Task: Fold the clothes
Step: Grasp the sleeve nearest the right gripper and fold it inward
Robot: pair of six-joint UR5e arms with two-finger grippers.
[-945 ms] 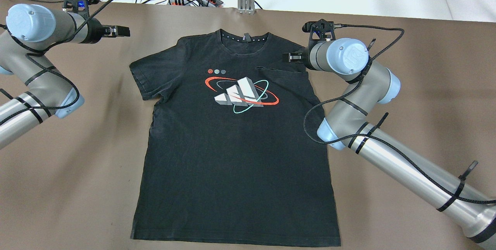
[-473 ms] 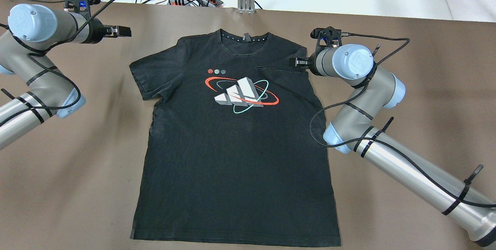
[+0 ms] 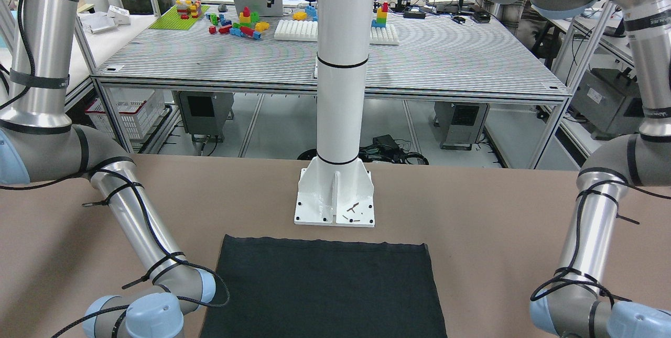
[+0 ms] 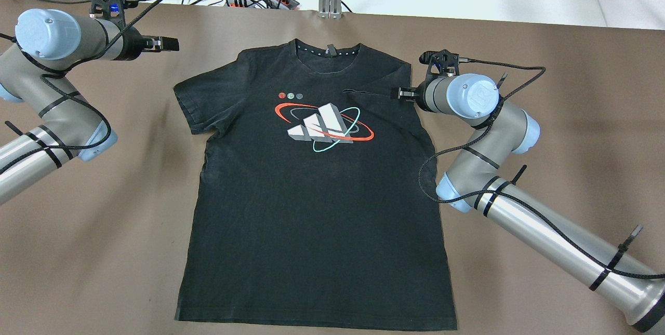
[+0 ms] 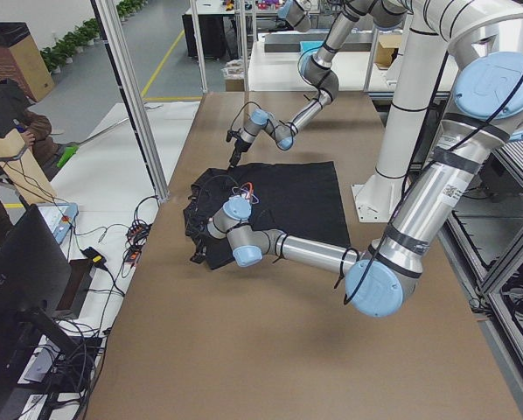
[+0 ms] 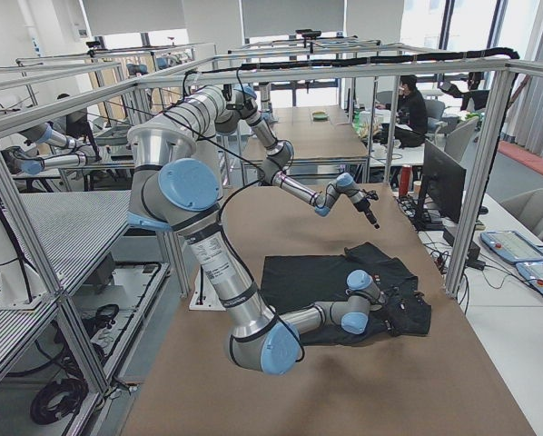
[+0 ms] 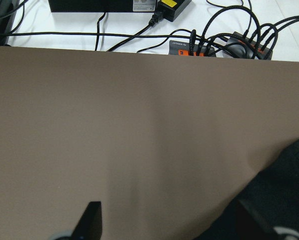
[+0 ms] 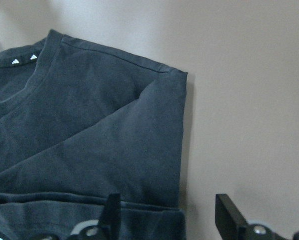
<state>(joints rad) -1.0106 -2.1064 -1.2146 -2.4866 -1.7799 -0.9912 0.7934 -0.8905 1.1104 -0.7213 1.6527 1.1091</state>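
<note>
**Operator:** Where is the shirt now?

**Observer:** You have the black shirt lying flat on the brown counter, with the print facing up. The collar is on the side far from the robot. The bottom hem lies just in front of the base of the white pillar. The right sleeve is folded inward over the chest. The left sleeve lies spread out on the counter.

**Operator:** And the two grippers?

**Observer:** Your right gripper is low at the outer edge of the folded sleeve. Its fingers are spread apart, one over the fabric and one over bare counter, with the fold edge between them. You cannot tell from here whether they touch the cloth. Your left gripper hangs over bare counter, near the left sleeve but apart from it. Its fingers are also spread, with nothing between them.
</note>
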